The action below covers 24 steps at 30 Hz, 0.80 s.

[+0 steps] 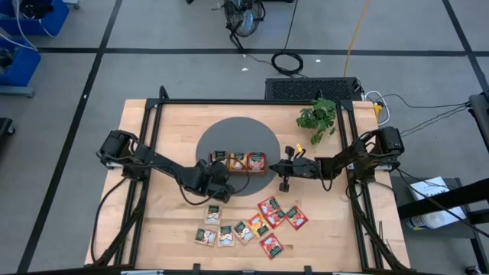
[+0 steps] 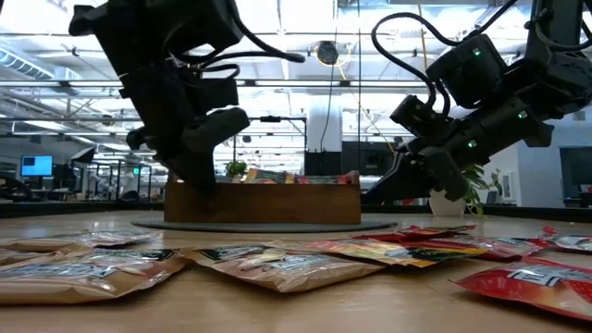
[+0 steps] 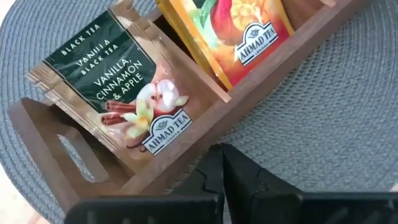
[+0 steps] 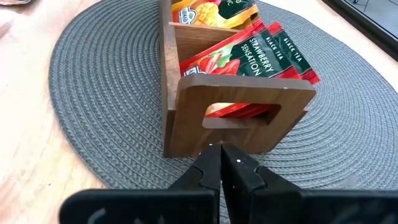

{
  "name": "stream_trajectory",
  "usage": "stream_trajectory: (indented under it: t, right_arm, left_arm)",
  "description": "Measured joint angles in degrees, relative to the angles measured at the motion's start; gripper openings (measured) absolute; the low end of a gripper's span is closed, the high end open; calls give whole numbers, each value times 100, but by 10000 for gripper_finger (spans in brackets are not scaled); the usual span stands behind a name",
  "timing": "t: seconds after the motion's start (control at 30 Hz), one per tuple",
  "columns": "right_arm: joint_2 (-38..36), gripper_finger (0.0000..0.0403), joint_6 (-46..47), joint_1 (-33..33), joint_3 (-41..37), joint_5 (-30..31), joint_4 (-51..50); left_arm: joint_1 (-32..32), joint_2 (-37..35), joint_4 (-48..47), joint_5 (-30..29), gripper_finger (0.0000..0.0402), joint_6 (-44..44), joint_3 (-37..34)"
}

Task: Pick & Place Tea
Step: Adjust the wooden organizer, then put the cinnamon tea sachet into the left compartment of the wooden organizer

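- Already partly filled, the long brown three-compartment wooden tray (image 1: pixel 239 161) stands on the round grey woven mat (image 1: pixel 238 130); the wrist views show a dark green vanilla sachet (image 3: pixel 118 93) in the compartment nearest the left gripper (image 3: pixel 222 163), an orange-yellow sachet (image 3: pixel 249 31) in the middle one, and red strawberry sachets (image 4: pixel 261 56) in the one nearest the right gripper (image 4: pixel 222 160).
- Left gripper: fingers pressed together, holding nothing, just beside the tray's long side wall at its green end, low over the mat.
- Right gripper: fingers likewise pressed together and empty, pointing at the cut-out handle plate (image 4: pixel 245 115) on the tray's red end, close in front of it but apparently not touching.
- Remaining tea: about ten small flat square sachets (image 1: pixel 248 225) lie loose on the bare wooden table (image 1: pixel 160 229), well apart from both grippers, on the side of the tray away from the small green potted plant (image 1: pixel 318 117); the red ones (image 1: pixel 281 214) lie toward the right gripper's side, the pale and dark green ones (image 1: pixel 214 229) toward the left gripper's side.
- Judged progress: well under half; a few sachets are sorted by colour into the tray and most of the tea is yet to be picked up and placed.
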Motion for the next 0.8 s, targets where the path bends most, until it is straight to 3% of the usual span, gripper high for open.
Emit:
stream_trajectory:
  t: [0.47,0.8]
  right_arm:
    - [-8,0,4,-2,0,16,-54]
    - [-1200,0,336,325,-785,-133,-84]
  left_arm:
    - [-354,-162,-156,-333,8,588,341]
    - [-1547,-673,-1373,-333,8,81,1054]
